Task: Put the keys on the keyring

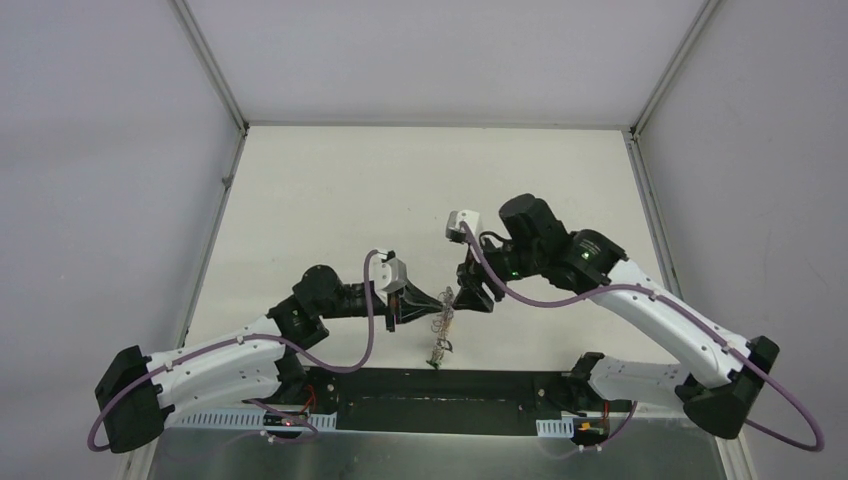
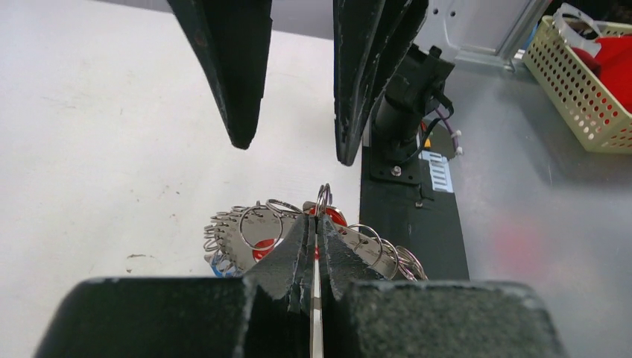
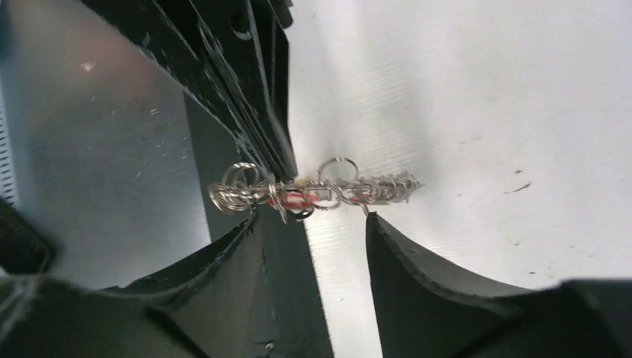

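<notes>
1. The surface (image 1: 400,190) lies beneath both pincers. The keyring (image 1: 441,325) appears to be lifted off it and hangs between the two.
2. The left pincer (image 2: 317,227) is clenched on the keyring's thin rim, with the ring fanning out just ahead of its tips. The right pincer (image 3: 313,220) is released. Its fingers (image 3: 417,283) stand apart, tips just short of the ring, with nothing between them.
3. The keyring looks like stiff, light, smooth metal, so I judge it is likely to slip or pivot in a narrow grip. Its fringe is loose and will probably swing and snag. The best hold seems to be a bare stretch of rim, square across the pads.
4. A red tag (image 2: 261,250) and a blue tag (image 2: 218,262) show just left of the left pincer, behind the fringe. I cannot tell whether their keys are already threaded on or only lying against the ring.
5. The split rings (image 2: 283,211) are tiny and springy, and they overlap. From the right wrist the ring is edge-on, so individual loops blur together. The left pincer's own fingers hide the near rim.
</notes>
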You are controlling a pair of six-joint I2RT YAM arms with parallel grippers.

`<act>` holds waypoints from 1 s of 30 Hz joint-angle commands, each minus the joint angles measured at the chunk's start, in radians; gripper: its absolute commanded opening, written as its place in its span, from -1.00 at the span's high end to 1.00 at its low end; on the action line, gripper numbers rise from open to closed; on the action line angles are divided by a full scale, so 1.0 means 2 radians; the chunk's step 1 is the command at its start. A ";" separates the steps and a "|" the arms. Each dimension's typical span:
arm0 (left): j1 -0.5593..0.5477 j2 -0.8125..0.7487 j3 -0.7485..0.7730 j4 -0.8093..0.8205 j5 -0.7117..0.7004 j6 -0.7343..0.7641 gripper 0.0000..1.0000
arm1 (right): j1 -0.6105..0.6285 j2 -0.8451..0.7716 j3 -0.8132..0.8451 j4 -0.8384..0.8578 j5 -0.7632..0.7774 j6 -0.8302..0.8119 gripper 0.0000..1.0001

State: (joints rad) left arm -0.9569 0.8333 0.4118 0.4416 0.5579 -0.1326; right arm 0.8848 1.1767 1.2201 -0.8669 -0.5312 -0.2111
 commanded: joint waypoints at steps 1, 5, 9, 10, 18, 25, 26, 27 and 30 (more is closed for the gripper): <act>-0.006 -0.043 -0.005 0.096 -0.026 -0.024 1.00 | -0.018 -0.079 -0.055 0.127 -0.021 0.033 -0.14; -0.006 -0.059 -0.018 0.140 -0.036 -0.038 1.00 | -0.026 -0.133 -0.120 0.248 -0.051 0.057 -0.15; -0.006 -0.064 -0.032 0.199 -0.039 -0.052 1.00 | -0.026 -0.160 -0.157 0.334 -0.092 0.118 -0.03; -0.006 -0.063 -0.035 0.215 -0.038 -0.055 1.00 | -0.026 -0.162 -0.160 0.347 -0.097 0.124 -0.01; -0.006 -0.048 -0.036 0.263 -0.021 -0.060 1.00 | -0.026 -0.147 -0.166 0.403 -0.136 0.158 0.14; -0.006 -0.051 -0.036 0.264 -0.023 -0.056 1.00 | -0.026 -0.135 -0.166 0.399 -0.141 0.160 0.33; -0.006 -0.052 -0.035 0.263 -0.023 -0.056 1.00 | -0.026 -0.136 -0.167 0.396 -0.139 0.159 0.35; -0.006 -0.053 -0.035 0.261 -0.022 -0.055 1.00 | -0.026 -0.137 -0.168 0.397 -0.137 0.158 0.36; -0.006 -0.057 -0.035 0.259 -0.022 -0.053 1.00 | -0.026 -0.138 -0.169 0.391 -0.134 0.150 0.36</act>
State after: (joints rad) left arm -0.9569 0.7448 0.3225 0.8604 0.5034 -0.2344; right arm 0.8364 0.9127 0.8852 -0.1230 -0.7872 0.0975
